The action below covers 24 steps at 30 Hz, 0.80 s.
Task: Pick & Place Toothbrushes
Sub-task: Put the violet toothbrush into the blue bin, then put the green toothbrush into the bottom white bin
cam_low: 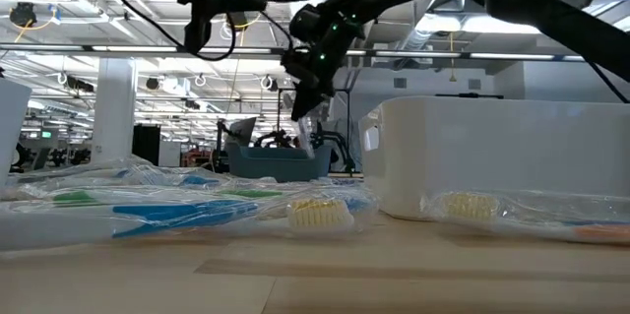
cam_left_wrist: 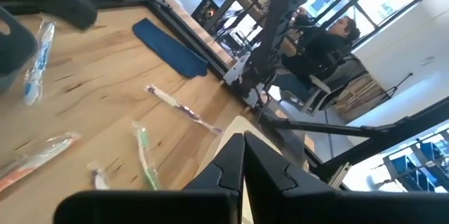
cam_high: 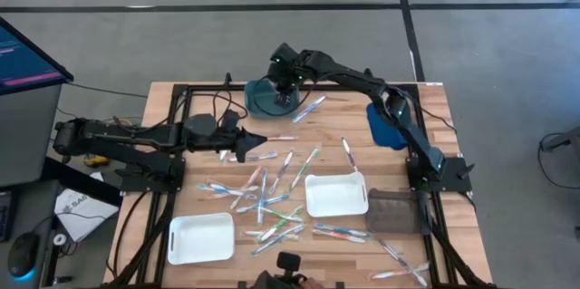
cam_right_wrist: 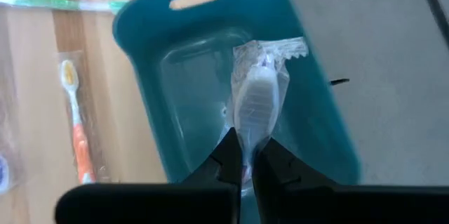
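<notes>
1 wrapped toothbrush (cam_right_wrist: 258, 101) is pinched in the right hand (cam_right_wrist: 245, 155) above the teal bin (cam_right_wrist: 309, 62) (far tabletop edge). Left hand (cam_left_wrist: 242, 155) closed, empty, near the scattered toothbrushes (cam_high: 272, 200). Risk: crinkly wrapper clings to fingers on release.

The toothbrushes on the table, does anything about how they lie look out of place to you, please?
Yes: wrapped toothbrushes lie scattered at all angles on the table, outside the white trays. Only the right gripper holds one, over the teal bin.

Right claw (cam_high: 284, 92) hovers over the teal tray (cam_high: 258, 99), apparently gripping something.
</notes>
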Available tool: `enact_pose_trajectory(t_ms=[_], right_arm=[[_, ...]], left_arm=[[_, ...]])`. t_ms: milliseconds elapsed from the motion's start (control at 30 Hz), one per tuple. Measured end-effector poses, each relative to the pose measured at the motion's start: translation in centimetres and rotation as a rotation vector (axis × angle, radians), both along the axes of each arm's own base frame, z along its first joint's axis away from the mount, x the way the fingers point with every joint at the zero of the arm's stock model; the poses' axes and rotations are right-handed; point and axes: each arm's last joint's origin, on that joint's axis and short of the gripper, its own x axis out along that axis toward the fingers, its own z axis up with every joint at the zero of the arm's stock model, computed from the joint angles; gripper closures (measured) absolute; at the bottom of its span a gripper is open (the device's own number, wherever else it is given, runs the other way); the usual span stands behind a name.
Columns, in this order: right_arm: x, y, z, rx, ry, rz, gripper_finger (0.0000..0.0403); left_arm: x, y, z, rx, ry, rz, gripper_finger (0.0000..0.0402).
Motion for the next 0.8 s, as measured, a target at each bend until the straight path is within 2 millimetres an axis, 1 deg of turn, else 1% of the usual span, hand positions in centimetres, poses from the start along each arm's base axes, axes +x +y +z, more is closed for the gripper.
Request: enact_pose_trajectory(t_ms=[133, 267, 433, 800], right_arm=[[0.29, -0.08, -1.09, 0.009, 0.024, -0.011, 0.0394], [0.33, -0.18, -1.17, 0.008, 0.021, -0.027, 0.0378], [0.59, -0.37, -1.06, -0.02, -0.005, -0.013, 0.0336], [0.74, -0.41, -0.98, -0.025, -0.022, -0.017, 0.0251]], left_arm=[[0.07, -0.05, 0.3, -0.002, -0.033, -0.002, 0.0398], [0.11, -0.28, 0.45, -0.002, -0.048, -0.015, 0.0398], [0.13, -0.56, 0.48, -0.002, -0.052, -0.027, 0.0398], [0.13, -0.55, 0.49, -0.002, -0.052, -0.026, 0.0398]])
